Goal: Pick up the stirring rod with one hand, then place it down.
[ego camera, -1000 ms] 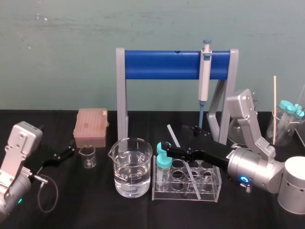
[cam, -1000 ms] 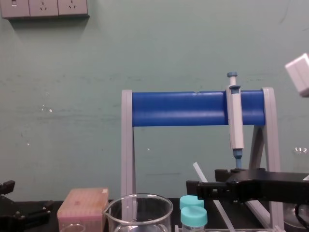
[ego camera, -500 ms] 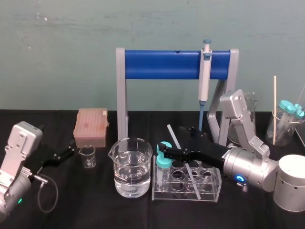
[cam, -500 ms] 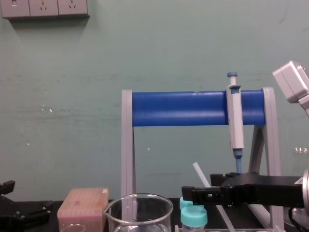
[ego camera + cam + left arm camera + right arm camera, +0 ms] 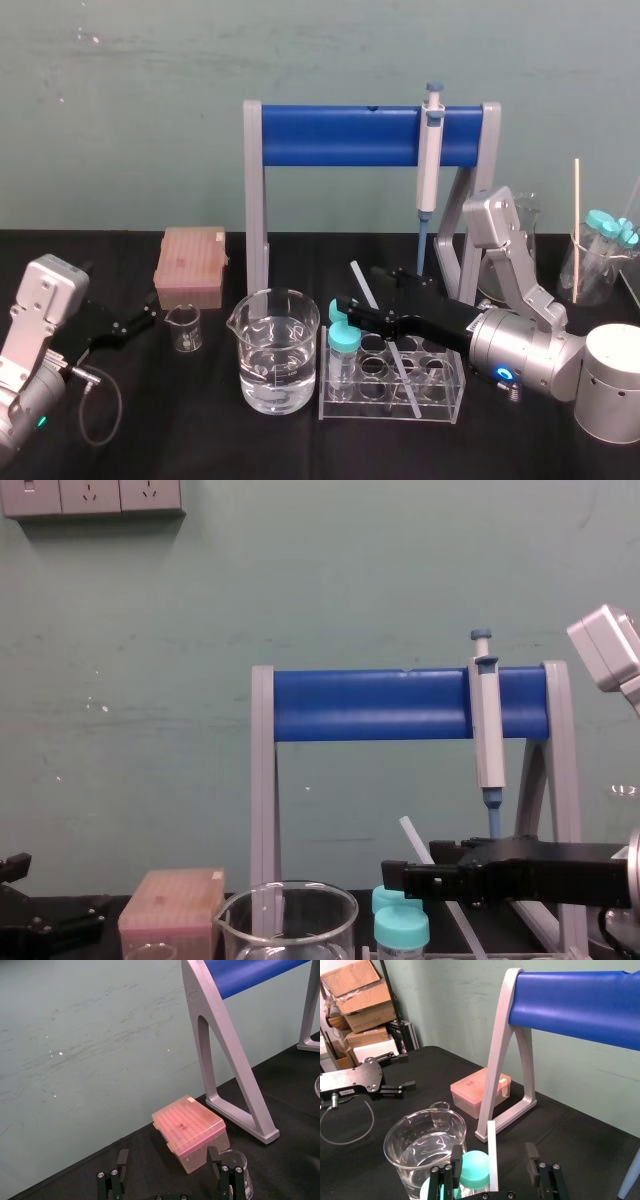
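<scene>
Between right gripper jaws, stirring rod

whitish stirring rod, blue-barred stand

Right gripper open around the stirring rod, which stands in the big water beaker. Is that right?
Not quite. The head view shows the stirring rod leaning in the clear tube rack, beside the beaker and not in it. The right gripper is open around it, as stated.
</scene>
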Available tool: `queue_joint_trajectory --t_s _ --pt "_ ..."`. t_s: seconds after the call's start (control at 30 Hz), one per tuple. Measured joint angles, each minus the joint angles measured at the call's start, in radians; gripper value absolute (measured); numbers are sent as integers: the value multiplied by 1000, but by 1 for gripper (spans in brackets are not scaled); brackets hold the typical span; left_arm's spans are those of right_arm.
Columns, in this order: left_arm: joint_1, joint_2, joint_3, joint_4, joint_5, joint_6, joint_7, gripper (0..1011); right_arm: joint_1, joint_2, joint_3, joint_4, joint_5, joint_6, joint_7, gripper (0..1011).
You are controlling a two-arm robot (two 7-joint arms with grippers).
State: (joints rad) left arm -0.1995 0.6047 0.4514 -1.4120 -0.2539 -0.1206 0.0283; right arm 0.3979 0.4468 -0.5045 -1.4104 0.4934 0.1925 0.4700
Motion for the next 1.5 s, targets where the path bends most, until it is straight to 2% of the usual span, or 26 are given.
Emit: queue_joint_trajectory --t_s 0.07,0.17,0.2,0.23,0.3,0.33,0.37,0.73,0.83,1.1,1.27,1.33,1.37,1.4,1.5 --pt "0 0 0 0 0 0 0 1000 0 0 0 0 0 0 0 768" --pt "0 0 0 0 0 0 0 1000 0 0 1 0 0 0 0 654" --pt "0 0 0 0 0 0 0 1000 0 0 1 0 0 0 0 654" --pt "0 0 0 0 0 0 0 1000 0 0 1 0 1 0 0 596" --pt "0 0 0 0 0 0 0 1000 0 0 1 -1 1 0 0 554" --pt "0 0 0 0 0 0 0 1000 0 0 1 -1 1 0 0 490" --pt "0 0 0 0 0 0 0 1000 0 0 1 -1 1 0 0 482" --pt "0 0 0 0 0 0 0 1000 0 0 1 -1 2 0 0 118" --pt "0 0 0 0 0 0 0 1000 0 0 1 -1 2 0 0 70" --pt "0 0 0 0 0 0 0 1000 -1 -1 2 -1 2 -2 0 69" --pt "0 0 0 0 0 0 0 1000 -18 -11 19 -1 -10 -72 -7 69" --pt "0 0 0 0 0 0 0 1000 -33 -20 32 1 -26 -139 -11 69" --pt "0 0 0 0 0 0 0 1000 -33 -20 32 1 -26 -139 -11 69" --pt "0 0 0 0 0 0 0 1000 -42 -23 38 2 -38 -177 -13 69" --pt "0 0 0 0 0 0 0 1000 -61 -25 51 1 -57 -247 -13 69"
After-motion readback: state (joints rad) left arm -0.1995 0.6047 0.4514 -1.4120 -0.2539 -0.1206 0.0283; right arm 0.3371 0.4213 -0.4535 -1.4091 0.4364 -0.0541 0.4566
